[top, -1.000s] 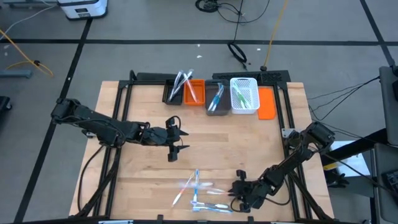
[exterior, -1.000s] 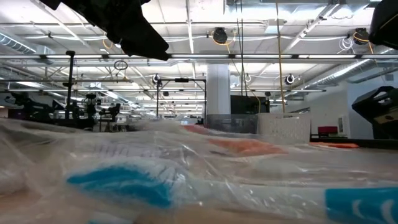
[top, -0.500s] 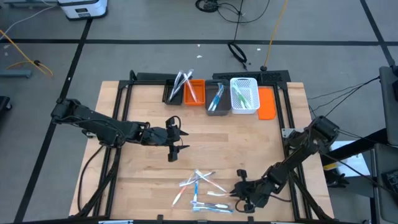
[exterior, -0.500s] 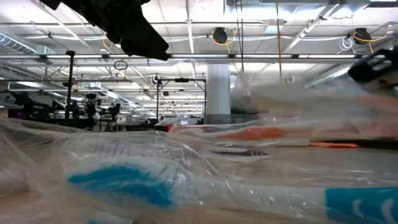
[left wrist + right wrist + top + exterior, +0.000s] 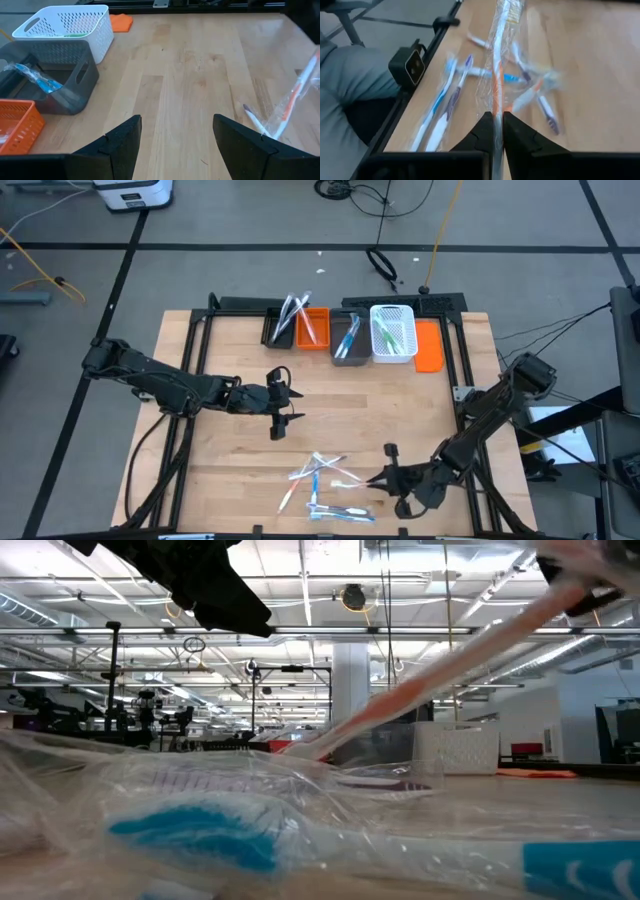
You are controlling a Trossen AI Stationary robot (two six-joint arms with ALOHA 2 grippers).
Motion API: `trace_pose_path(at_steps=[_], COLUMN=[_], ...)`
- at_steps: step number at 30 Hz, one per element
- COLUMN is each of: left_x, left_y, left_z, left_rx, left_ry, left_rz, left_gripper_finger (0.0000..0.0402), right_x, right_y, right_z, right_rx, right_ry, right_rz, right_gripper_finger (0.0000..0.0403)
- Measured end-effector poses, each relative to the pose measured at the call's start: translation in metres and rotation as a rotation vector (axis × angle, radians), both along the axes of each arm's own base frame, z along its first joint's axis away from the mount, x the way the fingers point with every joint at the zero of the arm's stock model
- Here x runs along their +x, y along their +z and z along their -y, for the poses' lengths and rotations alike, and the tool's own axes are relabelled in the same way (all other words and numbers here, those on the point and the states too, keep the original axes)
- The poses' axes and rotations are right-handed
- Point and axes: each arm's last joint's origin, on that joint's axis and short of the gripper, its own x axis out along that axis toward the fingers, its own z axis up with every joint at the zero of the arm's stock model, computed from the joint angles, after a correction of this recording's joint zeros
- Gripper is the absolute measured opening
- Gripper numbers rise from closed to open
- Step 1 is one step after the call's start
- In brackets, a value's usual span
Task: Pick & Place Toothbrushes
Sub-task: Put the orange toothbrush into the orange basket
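My right gripper (image 5: 383, 478) is near the table's near edge, shut on an orange-and-white toothbrush (image 5: 498, 60) in a clear wrapper. That toothbrush slants across the low view (image 5: 440, 680) and shows at the side of the left wrist view (image 5: 295, 97). Several more wrapped toothbrushes (image 5: 320, 485), blue, white and violet, lie flat in a loose pile to the gripper's left (image 5: 445, 100). My left gripper (image 5: 280, 408) hangs open over the table's middle (image 5: 177, 145) and touches nothing. My right gripper pinches the orange-and-white toothbrush at one end of its wrapped handle (image 5: 497, 111) between its two fingers. The fingers lie along the toothbrush, which runs straight out ahead of them. The held end is raised (image 5: 570, 590); the toothbrush slopes down to the pile (image 5: 310, 748).
Along the far edge stand a black bin (image 5: 281, 323), an orange bin (image 5: 314, 328), a grey bin (image 5: 346, 340) and a white basket (image 5: 393, 332), all with toothbrushes in them, beside a flat orange piece (image 5: 429, 346). A small black camera box (image 5: 408, 65) sits at the near edge.
My right gripper has risen, lifting one end of the orange-and-white toothbrush out of the pile; the other end stays low. The pile has shifted and spread a little. The left arm has kept still.
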Motion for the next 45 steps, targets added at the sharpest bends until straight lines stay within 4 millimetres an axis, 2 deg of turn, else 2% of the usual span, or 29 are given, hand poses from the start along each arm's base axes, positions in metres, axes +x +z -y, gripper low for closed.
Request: trace_pose_path(at_steps=[10,21,28,38,45], left_x=[0.0,0.004,0.005,0.007,0.007], left_y=[0.0,0.011,0.016,0.024,0.029], left_z=[0.0,0.009,0.016,0.019,0.021], left_rx=[-0.001,-0.005,-0.007,-0.05,-0.057], left_ry=[0.0,-0.043,-0.07,-0.134,-0.155], left_rz=[0.001,0.126,0.182,0.255,0.316], left_gripper_finger=[0.0246,0.0246,0.0246,0.0246,0.0246], right_x=[-0.003,0.0,0.011,0.032,0.039], right_y=[0.025,0.038,0.046,0.052,0.054], right_z=[0.008,0.014,0.023,0.046,0.056], right_rx=[-0.109,-0.166,-0.16,-0.135,-0.133], right_ry=[-0.031,-0.218,-0.258,-0.366,-0.401], right_rz=[0.13,0.257,0.315,0.352,0.365], right_gripper_finger=[0.0015,0.0015,0.0015,0.0015,0.0015])
